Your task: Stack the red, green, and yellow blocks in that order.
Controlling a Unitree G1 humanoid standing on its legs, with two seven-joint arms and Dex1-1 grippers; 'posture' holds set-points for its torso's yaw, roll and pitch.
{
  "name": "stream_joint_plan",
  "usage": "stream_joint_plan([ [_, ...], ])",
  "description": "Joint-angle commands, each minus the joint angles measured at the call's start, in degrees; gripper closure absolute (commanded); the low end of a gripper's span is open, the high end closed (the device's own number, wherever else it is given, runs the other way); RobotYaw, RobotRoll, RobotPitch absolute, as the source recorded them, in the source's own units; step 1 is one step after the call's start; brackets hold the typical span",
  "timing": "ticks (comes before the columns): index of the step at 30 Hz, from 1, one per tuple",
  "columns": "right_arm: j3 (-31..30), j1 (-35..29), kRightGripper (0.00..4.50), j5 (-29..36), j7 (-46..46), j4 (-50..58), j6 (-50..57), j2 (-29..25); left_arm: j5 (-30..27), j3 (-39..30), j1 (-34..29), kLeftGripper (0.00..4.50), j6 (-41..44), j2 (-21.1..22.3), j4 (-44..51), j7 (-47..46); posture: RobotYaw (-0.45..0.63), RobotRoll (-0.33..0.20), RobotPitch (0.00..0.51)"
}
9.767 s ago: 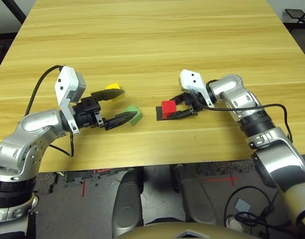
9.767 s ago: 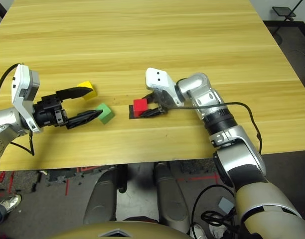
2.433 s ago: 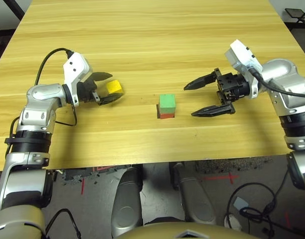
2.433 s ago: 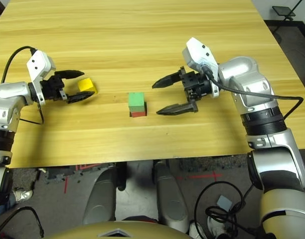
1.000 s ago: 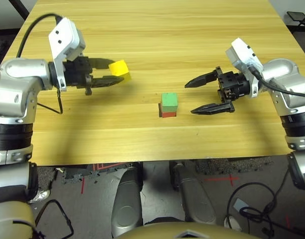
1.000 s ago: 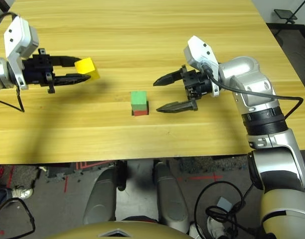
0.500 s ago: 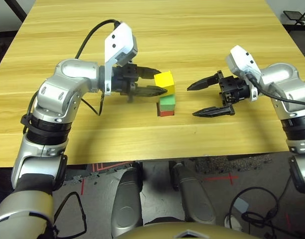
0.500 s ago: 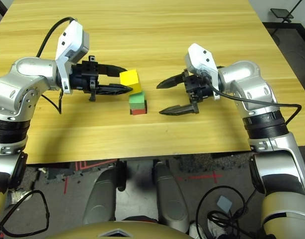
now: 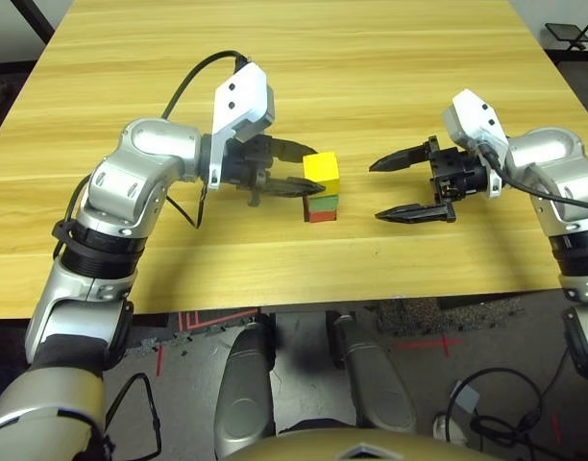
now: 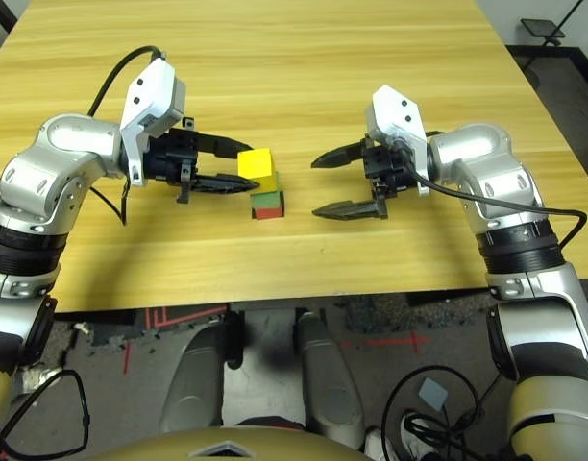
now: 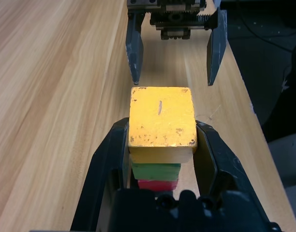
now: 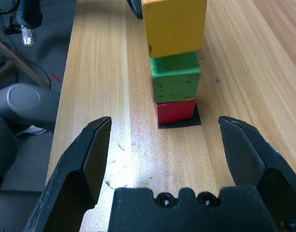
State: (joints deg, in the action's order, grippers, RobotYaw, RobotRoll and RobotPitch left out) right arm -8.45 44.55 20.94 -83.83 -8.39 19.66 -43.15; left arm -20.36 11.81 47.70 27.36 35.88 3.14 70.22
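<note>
Yellow block (image 11: pixel 162 116), the last of three, sits clamped between the two black fingers of the left gripper (image 9: pixel 311 179) directly over the green block (image 12: pixel 176 77), which in turn rests on the red block (image 12: pixel 174 110) near the middle of the wooden table (image 9: pixel 294 58). From the right wrist camera the yellow cube appears to touch the green one, though it overhangs a little to one side and looks slightly turned, so its seating cannot be called square. The red cube stands on a flat black square patch (image 12: pixel 179 122), which seems to mark the spot for the tower. The left arm reaches in from its own side with the fingers level, a hold that keeps the cube's underside free to meet the block below. Just beside the stack on the opposite side, the right gripper (image 9: pixel 406 186) hangs with its fingers spread wide and empty, facing the tower, seemingly parked where it will not nudge anything. Judged from here, the order asked for is in place; what remains is a clean release without tipping the column.
</note>
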Motion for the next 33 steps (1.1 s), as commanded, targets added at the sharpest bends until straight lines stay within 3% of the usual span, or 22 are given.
stream_joint_plan([
  [1,0.56,-0.64,0.00,0.50,0.10,2.45,0.94,-0.38,1.40,1.40,-0.44,2.52,-2.48,-0.24,-0.92,1.05,-0.07,-0.080,0.263],
  [17,0.94,-1.10,0.00,1.29,1.05,4.77,3.12,-0.33,3.45,2.29,0.55,2.52,-3.65,-2.25,-3.06,0.93,-0.08,-0.080,0.269],
  [24,1.05,-0.95,0.00,1.35,1.09,4.55,3.08,-0.24,4.23,2.19,0.21,0.02,-3.64,-1.90,-2.82,1.05,-0.07,-0.081,0.268],
  [30,1.77,-0.82,0.00,1.98,1.12,4.31,3.42,-0.31,2.63,-0.49,0.26,0.02,-1.05,-1.88,-0.98,-0.47,-0.07,-0.084,0.264],
  [33,3.98,-0.22,0.00,4.05,1.46,3.86,5.21,-0.74,-4.67,-8.35,1.41,0.02,6.17,-2.10,3.85,-4.56,-0.06,-0.087,0.263],
])
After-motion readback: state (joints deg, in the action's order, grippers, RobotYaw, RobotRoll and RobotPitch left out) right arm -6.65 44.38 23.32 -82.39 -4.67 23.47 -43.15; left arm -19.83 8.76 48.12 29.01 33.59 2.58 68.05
